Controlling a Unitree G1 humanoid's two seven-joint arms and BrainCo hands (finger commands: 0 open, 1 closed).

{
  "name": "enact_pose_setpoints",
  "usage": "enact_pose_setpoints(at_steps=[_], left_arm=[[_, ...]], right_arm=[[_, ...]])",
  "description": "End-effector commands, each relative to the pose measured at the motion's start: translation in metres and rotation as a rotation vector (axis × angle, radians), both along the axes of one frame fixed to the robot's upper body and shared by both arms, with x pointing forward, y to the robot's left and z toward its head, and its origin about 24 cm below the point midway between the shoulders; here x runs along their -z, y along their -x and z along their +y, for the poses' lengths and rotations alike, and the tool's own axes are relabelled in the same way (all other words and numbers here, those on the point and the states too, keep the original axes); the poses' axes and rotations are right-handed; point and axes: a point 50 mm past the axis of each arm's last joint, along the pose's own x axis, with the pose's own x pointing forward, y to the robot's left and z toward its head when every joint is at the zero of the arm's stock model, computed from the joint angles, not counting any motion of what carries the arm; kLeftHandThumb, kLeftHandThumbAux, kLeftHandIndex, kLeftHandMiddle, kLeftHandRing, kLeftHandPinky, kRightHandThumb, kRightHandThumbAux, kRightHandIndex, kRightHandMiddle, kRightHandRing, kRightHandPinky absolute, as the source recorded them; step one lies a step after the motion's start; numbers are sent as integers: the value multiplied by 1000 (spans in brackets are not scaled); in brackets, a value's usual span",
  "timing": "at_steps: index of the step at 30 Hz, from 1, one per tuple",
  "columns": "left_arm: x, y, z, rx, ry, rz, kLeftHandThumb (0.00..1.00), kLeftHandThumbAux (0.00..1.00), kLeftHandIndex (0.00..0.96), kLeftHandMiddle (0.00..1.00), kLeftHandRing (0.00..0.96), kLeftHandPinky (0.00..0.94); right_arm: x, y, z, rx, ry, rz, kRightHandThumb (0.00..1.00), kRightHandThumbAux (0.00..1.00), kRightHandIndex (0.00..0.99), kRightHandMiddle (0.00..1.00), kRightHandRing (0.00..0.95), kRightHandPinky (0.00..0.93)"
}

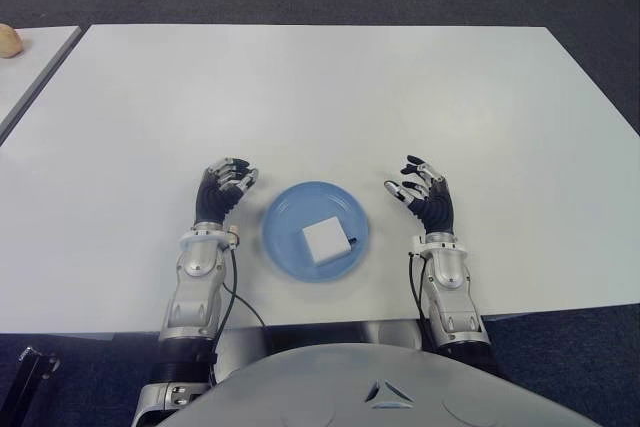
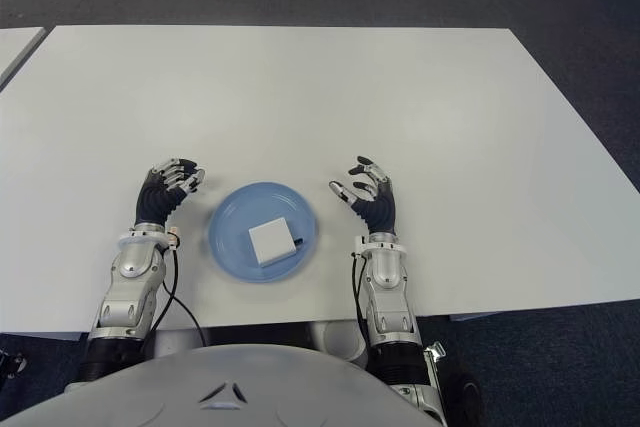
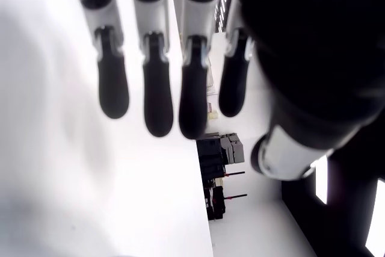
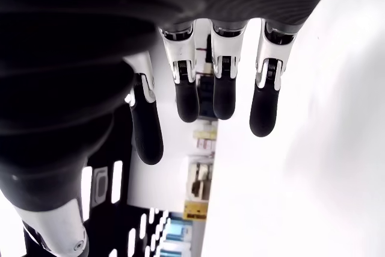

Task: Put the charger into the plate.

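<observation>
A white square charger (image 1: 325, 239) with a short dark stub at its side lies inside the light blue plate (image 1: 285, 217) near the table's front edge. My left hand (image 1: 226, 185) shows just left of the plate, fingers loosely curled and holding nothing. To the plate's right is my right hand (image 1: 420, 190), fingers spread and empty. In the wrist views the left fingers (image 3: 157, 91) and right fingers (image 4: 198, 94) hang free with nothing between them.
The white table (image 1: 320, 97) stretches wide behind the plate. A second table edge (image 1: 30, 67) shows at far left, with a small tan object (image 1: 8, 40) on it. Dark carpet surrounds the tables.
</observation>
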Motion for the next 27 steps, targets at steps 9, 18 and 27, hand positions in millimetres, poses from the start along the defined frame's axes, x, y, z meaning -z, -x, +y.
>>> enact_pose_setpoints(at_steps=[9,18,27], left_arm=[[7,-6,-5,-15,-4,-6,705,718,427,502,514,501],[11,-11,-4,-22,3,-10,707,716,429,531,532,505],[15,-16,-1,-47,7,0,709,716,429,528,529,504]], right_arm=[[13,-6,-2,-30,55,61,705,732,426,496,515,523],[18,-10,-1,-19,83,84,704,731,425,486,495,498],[20,-15,1,-19,87,88,702,732,424,480,503,518]])
